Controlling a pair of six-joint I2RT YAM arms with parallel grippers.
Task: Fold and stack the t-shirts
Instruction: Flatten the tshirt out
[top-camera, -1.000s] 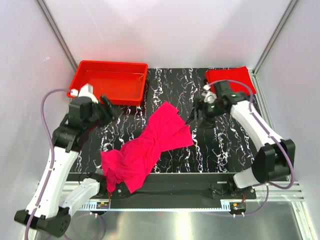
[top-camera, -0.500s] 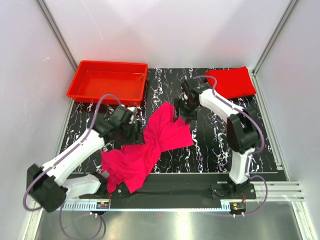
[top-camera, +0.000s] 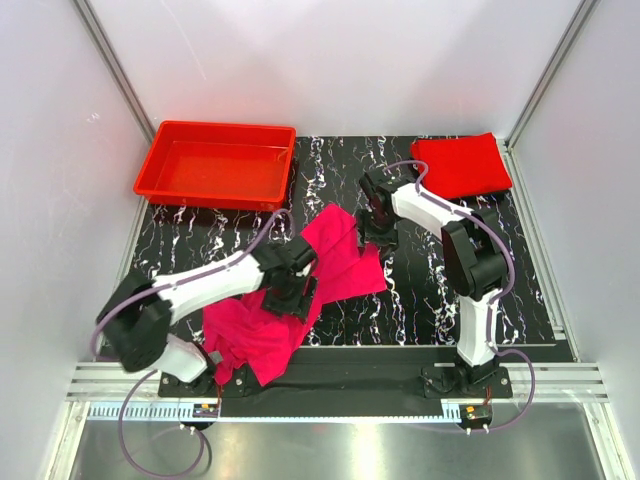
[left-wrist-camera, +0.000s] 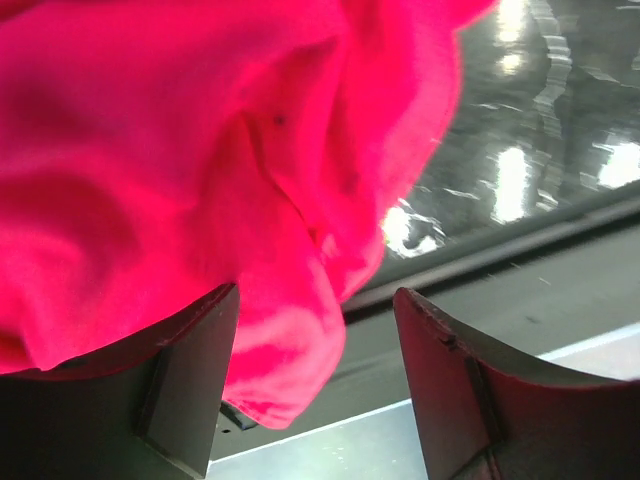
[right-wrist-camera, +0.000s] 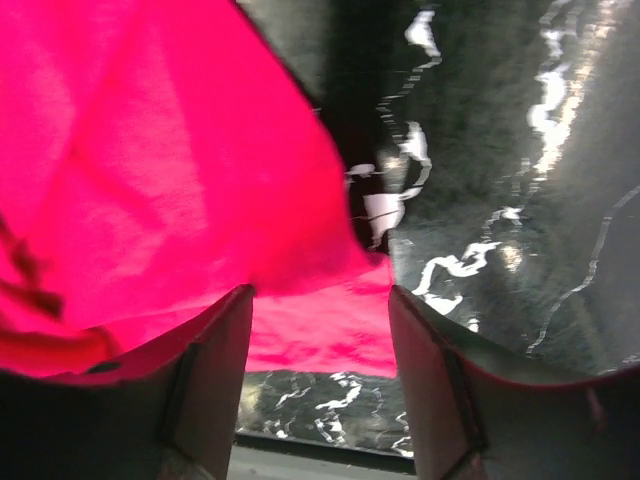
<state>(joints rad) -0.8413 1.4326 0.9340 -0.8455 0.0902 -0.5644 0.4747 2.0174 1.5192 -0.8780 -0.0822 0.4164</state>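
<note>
A rigid red rectangular plastic tray (top-camera: 215, 127) sits at the 10 o'clock corner of the black, white-veined desk (top-camera: 430, 300). At 5 o'clock from it, the left arm reaches across, and the left arm's fingers (top-camera: 292, 290) are down on the middle of the magenta-pink soft cloth t-shirt (top-camera: 345, 262). In the left wrist view these fingers (left-wrist-camera: 190, 380) stand released and spread wide. A rumpled fold of the pink cloth hangs between them, lying against the left one, with a clear gap to the right one.

The pink t-shirt lies crumpled and unfolded at the middle of the desk. It runs from a bunched heap at the near edge, about 7 o'clock, up to a flatter tip pointing toward 1 o'clock.

The right arm's fingers (top-camera: 377, 228) are at that far tip, at the cloth's 1 o'clock edge. In the right wrist view they (right-wrist-camera: 205, 390) are parted and not clenched. The shirt's edge (right-wrist-camera: 130, 180) lies on the desk between them, and bare desk shows beside it.

The pure red cloth t-shirt (top-camera: 460, 165) rests folded into a flat rectangle at the 1 o'clock corner of the desk, well apart from the pink one but right beside the right arm.
</note>
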